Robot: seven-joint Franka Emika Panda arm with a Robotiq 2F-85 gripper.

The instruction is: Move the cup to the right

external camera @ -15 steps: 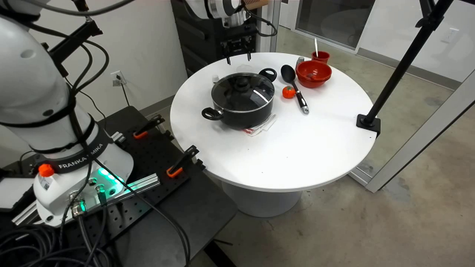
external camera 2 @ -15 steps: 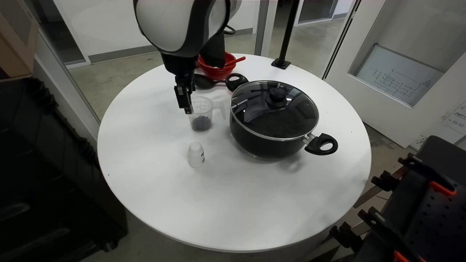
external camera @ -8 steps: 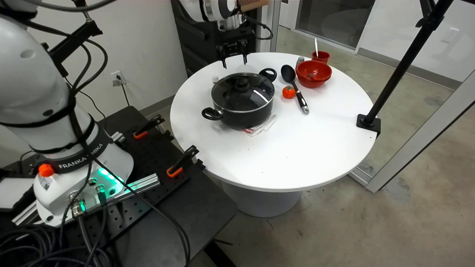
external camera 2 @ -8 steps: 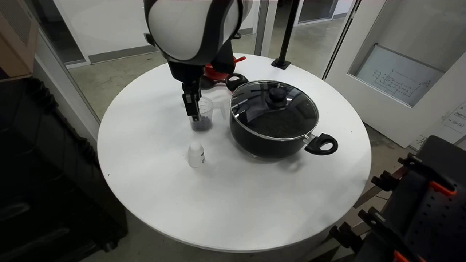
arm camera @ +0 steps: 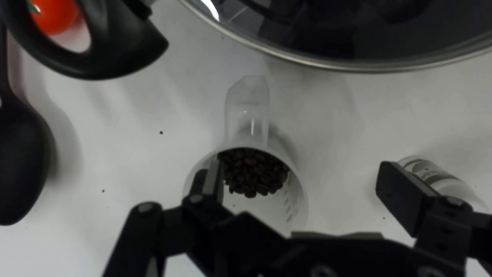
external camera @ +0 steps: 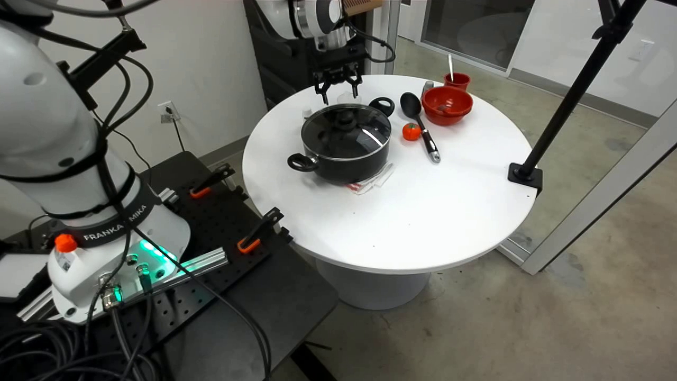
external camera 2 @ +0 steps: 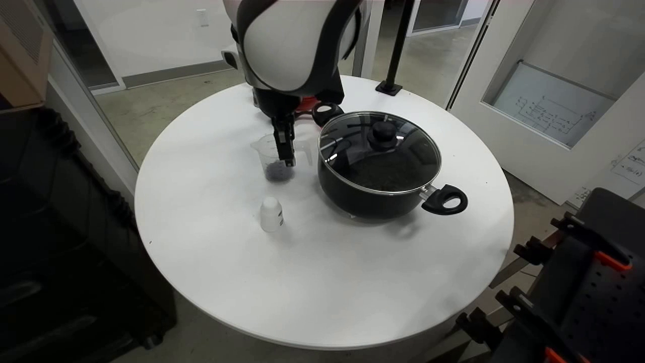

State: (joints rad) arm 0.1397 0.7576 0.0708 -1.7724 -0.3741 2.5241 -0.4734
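Cup [external camera 2: 268, 154] of clear material, with a handle and measuring marks, stands upright on the white tabletop [external camera 2: 322, 287], near the black lidded pot [external camera: 349, 168], toward which its handle points. Dark beans [arm camera: 253, 175] lie at its bottom, gathered at the side of the handle. Close to it, the hand [arm camera: 305, 187] points downward, and its two fingers are spread well apart. In the wrist view, one finger covers a part of the cup's opening (whether its tip is inside, I cannot tell), while the other covers a part of a small white container [external camera 2: 271, 216]. In an exterior view, a black spoon [external camera: 411, 106] lies to the right of the pot, with a tomato [external camera: 411, 132] just beside its handle and a red bowl [external camera: 447, 103] near its head.
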